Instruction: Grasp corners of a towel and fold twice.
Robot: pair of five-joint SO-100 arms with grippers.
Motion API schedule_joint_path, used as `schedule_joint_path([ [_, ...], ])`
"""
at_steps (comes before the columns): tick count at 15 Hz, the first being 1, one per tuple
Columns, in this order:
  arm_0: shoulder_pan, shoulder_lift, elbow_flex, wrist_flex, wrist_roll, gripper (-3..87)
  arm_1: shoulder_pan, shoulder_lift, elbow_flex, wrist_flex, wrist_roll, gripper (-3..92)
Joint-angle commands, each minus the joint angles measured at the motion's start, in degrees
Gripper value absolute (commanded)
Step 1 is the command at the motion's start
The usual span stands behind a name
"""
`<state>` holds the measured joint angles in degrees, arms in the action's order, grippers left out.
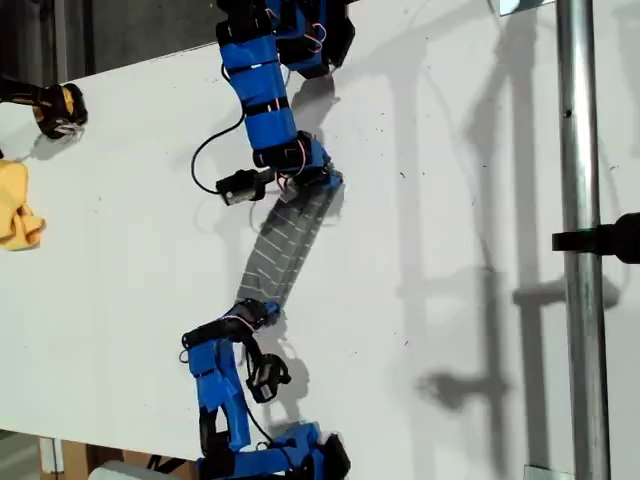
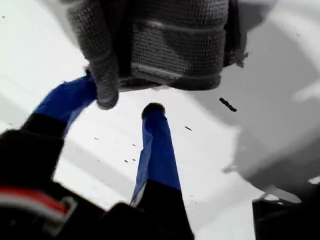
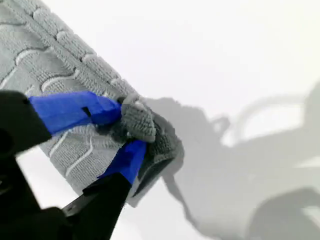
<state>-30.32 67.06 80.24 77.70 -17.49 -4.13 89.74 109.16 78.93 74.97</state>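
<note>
The white bench (image 1: 450,150) fills most of the exterior view. A shiny pole (image 1: 578,200) runs down the exterior view's right side.

The towel (image 1: 285,245) lies on the bench near the middle of the exterior view. It is pulled into a long, thin strip that slants. Its high end is under a blue arm (image 1: 262,90) that comes in from the top of the exterior view. Its low end is at the tip of another blue arm (image 1: 220,385) that comes in from the bottom. The first wrist view is from the top arm, the second from the bottom arm.

My second gripper (image 3: 129,127) has its fingers (image 3: 75,110) squeezed tight on a bunched corner (image 3: 137,120) of the towel. The lump of cloth sits right between the two blue tips. The rest of the towel spreads flat on the bench beside the fingers.

My first gripper (image 2: 122,100) has its fingers spread apart. One finger reaches up to a hanging fold of the towel and its tip hides behind that fold. The other finger (image 2: 155,145) is bare, just short of the towel's edge. No cloth is between the two fingers. The towel is bunched just past the tips.

A small yellow cloth (image 1: 15,205) lies at the exterior view's left edge, well apart from the towel.
</note>
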Motion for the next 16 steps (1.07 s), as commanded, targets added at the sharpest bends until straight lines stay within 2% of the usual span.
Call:
schedule_joint_path([
  [1,-1.14,4.48,-2.11,3.08,-0.79,25.6,0.00,10.81,-3.78,3.43,0.18,29.9],
  [2,-0.88,6.94,-2.72,4.75,-1.05,27.8,0.35,15.12,-4.04,5.45,0.09,31.1],
  [5,-0.79,14.85,-4.57,10.02,-2.37,25.8,2.46,26.10,-3.69,11.07,0.00,34.0],
  [7,-0.88,23.73,-1.41,10.63,-4.48,24.0,4.39,37.79,0.70,12.13,1.67,33.9],
  [9,-0.79,36.47,7.21,8.44,-7.73,22.2,5.36,51.42,7.65,12.30,5.01,34.3],
  [13,2.02,68.64,38.14,0.26,-17.93,16.3,2.64,87.28,26.28,13.71,16.35,32.3],
  [15,3.96,88.51,54.05,-2.20,-23.99,1.5,0.53,97.65,34.28,13.54,20.30,30.6],
  [16,6.68,97.47,61.26,-5.71,-29.27,-2.0,-0.18,96.59,36.04,13.10,21.80,31.7],
])
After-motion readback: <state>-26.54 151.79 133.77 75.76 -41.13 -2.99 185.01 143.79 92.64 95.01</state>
